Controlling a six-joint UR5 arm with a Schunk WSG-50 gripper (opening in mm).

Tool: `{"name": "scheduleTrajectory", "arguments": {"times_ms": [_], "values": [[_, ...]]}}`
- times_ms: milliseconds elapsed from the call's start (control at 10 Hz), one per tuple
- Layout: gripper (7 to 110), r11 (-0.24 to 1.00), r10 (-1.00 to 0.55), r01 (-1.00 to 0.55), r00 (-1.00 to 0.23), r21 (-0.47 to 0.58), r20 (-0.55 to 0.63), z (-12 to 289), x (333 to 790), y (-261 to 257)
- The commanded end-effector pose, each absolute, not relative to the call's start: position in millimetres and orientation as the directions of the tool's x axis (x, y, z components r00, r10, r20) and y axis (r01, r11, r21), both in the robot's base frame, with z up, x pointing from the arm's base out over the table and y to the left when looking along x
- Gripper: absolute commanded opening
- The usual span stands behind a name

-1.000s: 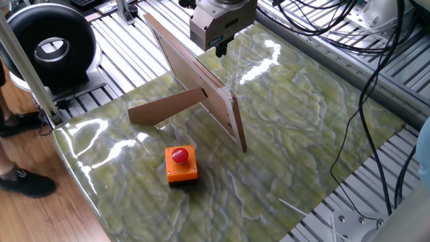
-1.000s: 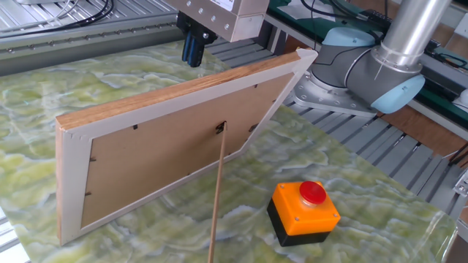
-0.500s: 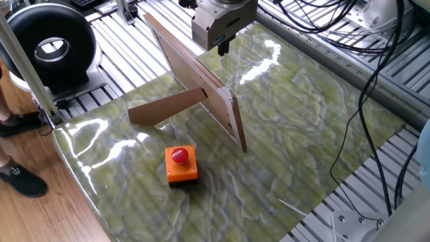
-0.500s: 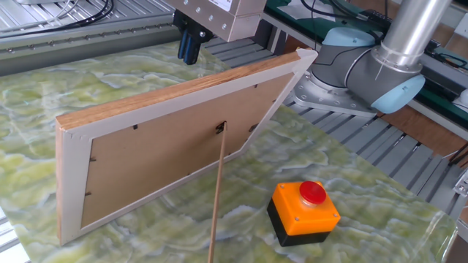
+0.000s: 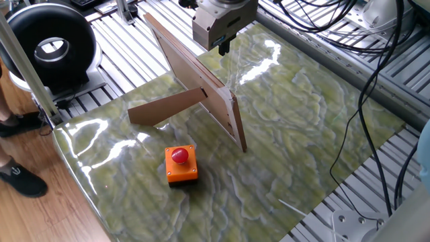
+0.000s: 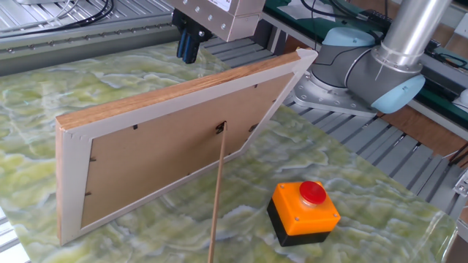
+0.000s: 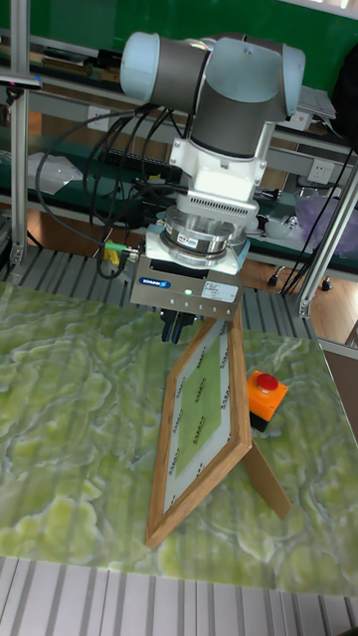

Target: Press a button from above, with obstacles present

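gripper (image 5: pixel 222 47) hangs over the far end of the board (image 5: pixel 195 74), can't tell if it's clenched. button (image 5: pixel 180 156) sits on the table (image 5: pixel 302 128), on the board's other side by the strip (image 5: pixel 166 107).

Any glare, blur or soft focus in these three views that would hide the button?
One fixed view: bright white glare streaks on the table and near its left edge; the button sits clear of them, sharp. The other fixed view: even light, button crisp. Tall fixed view: no glare, but the board hides part of the button.
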State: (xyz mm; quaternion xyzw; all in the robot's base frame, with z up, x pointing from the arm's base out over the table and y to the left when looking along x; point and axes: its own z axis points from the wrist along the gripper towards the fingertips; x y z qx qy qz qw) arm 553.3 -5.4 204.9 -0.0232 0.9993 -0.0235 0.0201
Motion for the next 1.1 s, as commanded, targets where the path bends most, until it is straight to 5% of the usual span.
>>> {"name": "scheduleTrajectory", "arguments": {"times_ms": [0, 500, 1000], "values": [[7, 0.997, -0.058, -0.056, -0.998, -0.062, -0.025, 227.5, 545.2, -6.0], [7, 0.997, -0.046, -0.044, -0.999, -0.066, -0.028, 271.9, 522.2, 14.9], [7, 0.994, 0.056, 0.060, -0.997, -0.091, -0.048, 257.2, 492.6, 70.5]]}}
